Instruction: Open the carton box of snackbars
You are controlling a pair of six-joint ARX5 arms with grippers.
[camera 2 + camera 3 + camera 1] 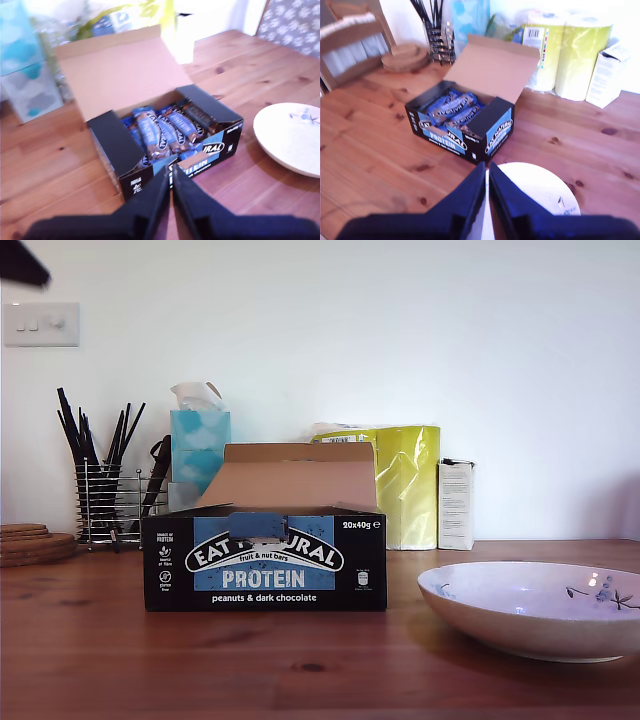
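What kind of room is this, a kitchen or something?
Probably a home kitchen or dining room: a wooden table holds a snack-bar carton box, a flowered bowl, paper towel rolls and a rack of black utensils.

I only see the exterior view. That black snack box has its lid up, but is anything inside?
Observer: Yes, the first wrist view shows the carton box packed with blue-wrapped bars.
Operator: Where are the grippers?
Observer: My first gripper is shut, off the box's front, touching nothing.
Operator: And the other?
Observer: My second gripper, also shut, hangs over the rim of the white bowl.
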